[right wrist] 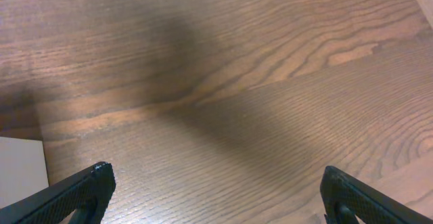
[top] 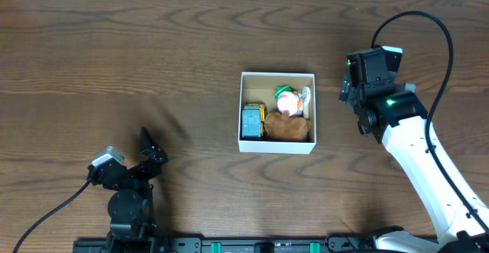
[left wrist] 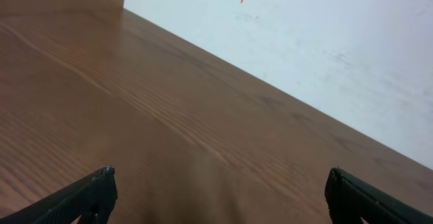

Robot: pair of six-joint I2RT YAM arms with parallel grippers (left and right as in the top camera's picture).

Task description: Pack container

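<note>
Container (top: 276, 146), a square, shallow box of thin white cardboard with a tan-brown inside, sits just right of centre in the overhead frame on the dark, wavy-grained wooden surface (top: 153, 54). Several small things are crowded into its lower half: a blue-grey blocky toy (top: 250, 121) against the left wall, a fuzzy brown plush (top: 290, 128) lower right, and a round toy (top: 286, 98) in green and pale pink above the plush. The left end effector (left wrist: 220, 193), at the lower left of the overhead frame, has its two black, textured fingers spread wide with only bare wood between them. The right end effector (right wrist: 216, 190), just right of the box, is likewise spread wide and holds nothing.
</note>
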